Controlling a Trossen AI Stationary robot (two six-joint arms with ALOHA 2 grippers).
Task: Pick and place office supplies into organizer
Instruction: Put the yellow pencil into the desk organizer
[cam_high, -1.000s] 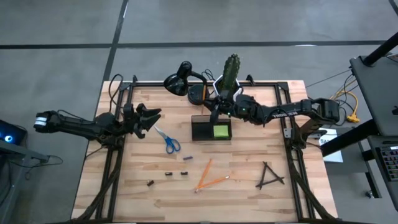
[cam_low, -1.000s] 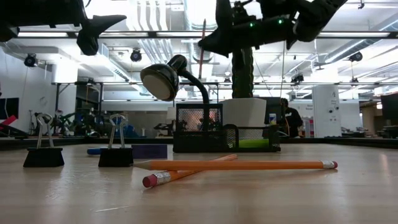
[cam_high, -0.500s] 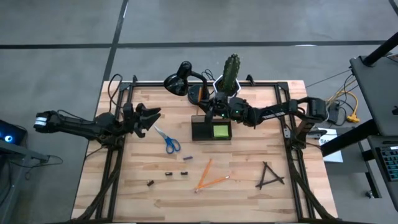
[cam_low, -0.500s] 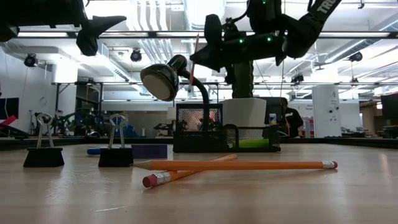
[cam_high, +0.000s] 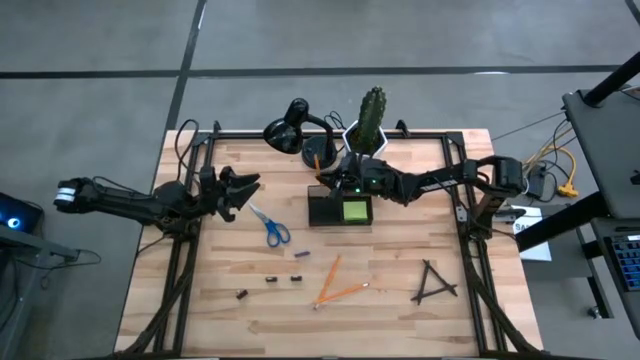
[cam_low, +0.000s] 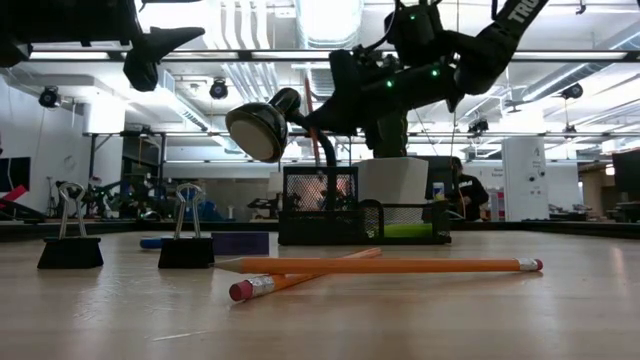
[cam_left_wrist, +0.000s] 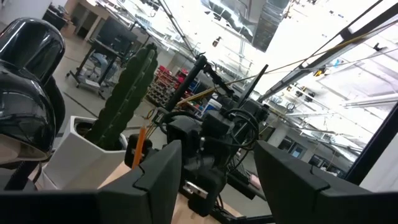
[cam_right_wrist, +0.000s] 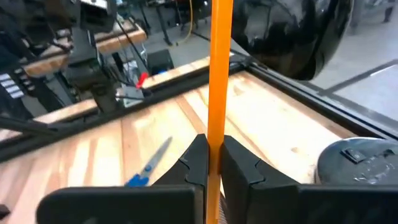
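From overhead, I am seeing my right pincer (cam_high: 326, 178) hanging over the back left corner of the dark organizer (cam_high: 327, 211), gripping an orange pencil (cam_high: 317, 160) that is poking up beside the black lamp (cam_high: 287, 128) and the potted cactus (cam_high: 372, 113). A lime-green sticky pad (cam_high: 355, 211) is lying in the organizer's right compartment. My left pincer (cam_high: 240, 189) is waiting over the left part of the desk (cam_high: 400, 290), its fingers spread and holding nothing. The blue-handled scissors (cam_high: 271, 228) are lying just beside it, two orange pencils (cam_high: 338, 283) are crossing nearer the front, small dark clips (cam_high: 271, 281) are sitting left of them, and thin black sticks (cam_high: 433, 281) are forming a triangle at the front right.

At desk height, I am looking across the two crossed pencils (cam_low: 385, 266), both with pink erasers, and two binder clips (cam_low: 186, 242) standing upright at the left. The organizer (cam_low: 362, 222) is showing a mesh box part and a low tray with the green pad (cam_low: 405, 230) inside. The right pincer (cam_low: 318, 118) is hovering above the mesh part.

My left wrist camera is showing the open fingers (cam_left_wrist: 158, 168) and, farther off, the cactus (cam_left_wrist: 126, 92) and the other arm's pencil (cam_left_wrist: 138, 145).

My right wrist camera is showing both fingers (cam_right_wrist: 194, 162) clamped on the pencil (cam_right_wrist: 218, 68), with the scissors (cam_right_wrist: 148, 165) on the desk below
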